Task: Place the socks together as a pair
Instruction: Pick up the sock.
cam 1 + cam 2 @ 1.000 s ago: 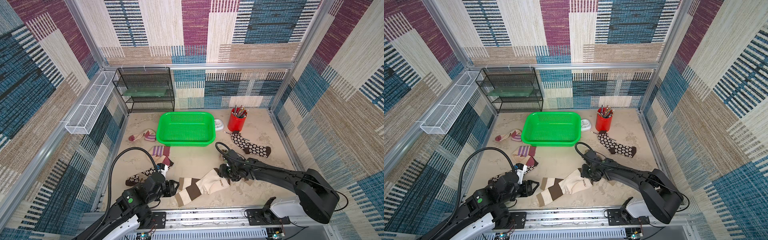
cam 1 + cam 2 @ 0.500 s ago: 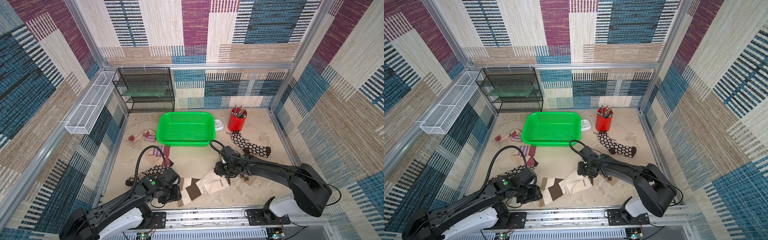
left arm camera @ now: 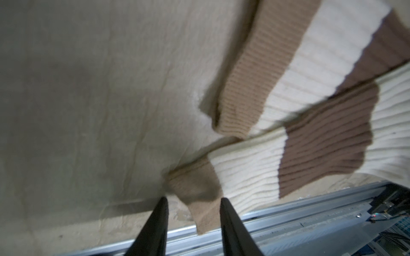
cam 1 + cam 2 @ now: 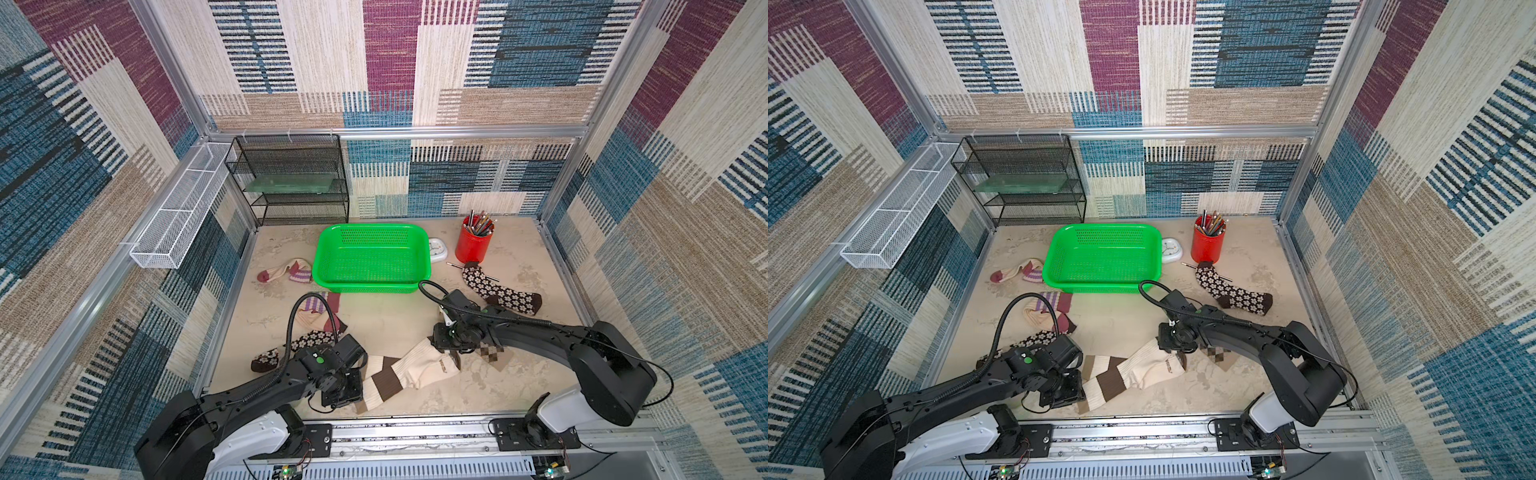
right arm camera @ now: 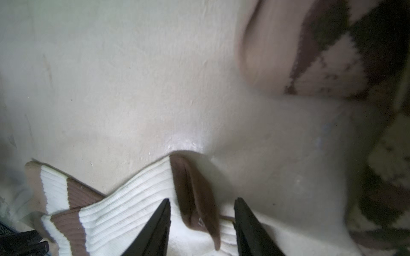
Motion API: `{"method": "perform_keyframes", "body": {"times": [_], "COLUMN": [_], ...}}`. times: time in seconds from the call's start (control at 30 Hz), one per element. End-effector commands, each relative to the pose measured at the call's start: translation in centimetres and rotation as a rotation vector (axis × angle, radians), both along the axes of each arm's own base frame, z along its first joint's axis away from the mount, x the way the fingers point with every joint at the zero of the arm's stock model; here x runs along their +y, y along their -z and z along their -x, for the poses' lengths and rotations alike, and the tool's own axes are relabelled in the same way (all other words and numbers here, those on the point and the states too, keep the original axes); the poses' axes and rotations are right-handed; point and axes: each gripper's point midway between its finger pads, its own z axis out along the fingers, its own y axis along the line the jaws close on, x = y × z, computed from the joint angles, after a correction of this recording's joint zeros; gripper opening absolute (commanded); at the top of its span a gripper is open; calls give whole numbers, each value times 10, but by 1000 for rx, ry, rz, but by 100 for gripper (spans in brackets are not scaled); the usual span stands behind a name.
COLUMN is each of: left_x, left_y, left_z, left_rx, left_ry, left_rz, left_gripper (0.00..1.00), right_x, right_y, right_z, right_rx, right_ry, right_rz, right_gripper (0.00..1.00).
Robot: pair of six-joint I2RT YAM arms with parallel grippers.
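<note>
Two cream socks with brown bands (image 4: 409,368) lie overlapped near the front edge, seen in both top views (image 4: 1133,370). My left gripper (image 3: 193,199) is open, its fingers either side of a tan cuff corner (image 3: 199,206). My right gripper (image 5: 202,200) is open too, straddling the folded brown toe (image 5: 193,199) at the other end. A tan argyle sock (image 4: 492,353) lies partly under my right arm. One daisy sock (image 4: 498,291) lies at the right, another (image 4: 291,347) beside my left arm. Two purple-striped socks (image 4: 286,272) (image 4: 316,311) lie at the left.
A green basket (image 4: 370,227) stands mid-table. Behind it to the right are a white clock (image 4: 437,249) and a red pencil cup (image 4: 473,247). A black mesh shelf (image 4: 291,178) fills the back left corner. The metal front rail (image 3: 288,212) runs just past the cuffs.
My left arm has stretched forward and its gripper has come down over the cuff end. Both grippers' jaws have narrowed. The right gripper has stayed at the toe end.
</note>
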Motion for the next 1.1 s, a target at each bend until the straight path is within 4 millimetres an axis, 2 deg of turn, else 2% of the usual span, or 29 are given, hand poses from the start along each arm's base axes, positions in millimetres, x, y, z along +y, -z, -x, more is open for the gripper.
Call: {"method": "perform_keyframes", "body": {"times": [0.0, 0.17, 0.27, 0.37, 0.53, 0.87, 1.07], "left_x": [12, 13, 8, 1, -11, -8, -21], "left_y": [8, 12, 9, 1, -21, -64, -89], "left_z": [-6, -10, -14, -20, -29, -29, -37], "left_rx": [-22, -36, -50, -71, -105, -181, -213], "left_ry": [-24, -32, -24, -5, 28, 14, 41], "left_rz": [-75, -95, -81, -59, -19, 50, 96], "left_gripper": [33, 15, 6, 1, 0, 0, 0], "right_x": [4, 2, 4, 7, 7, -2, -9], "right_y": [-1, -2, -6, -11, -17, -57, -77], "right_z": [-2, -2, -4, -5, 0, 20, 35], "right_rx": [-16, -19, -27, -37, -29, -24, -12], "right_ry": [-24, -22, -32, -45, -44, 16, 51], "right_rz": [-26, -37, -50, -63, -85, -155, -204], "right_gripper": [48, 39, 26, 14, 1, 0, 0]}}
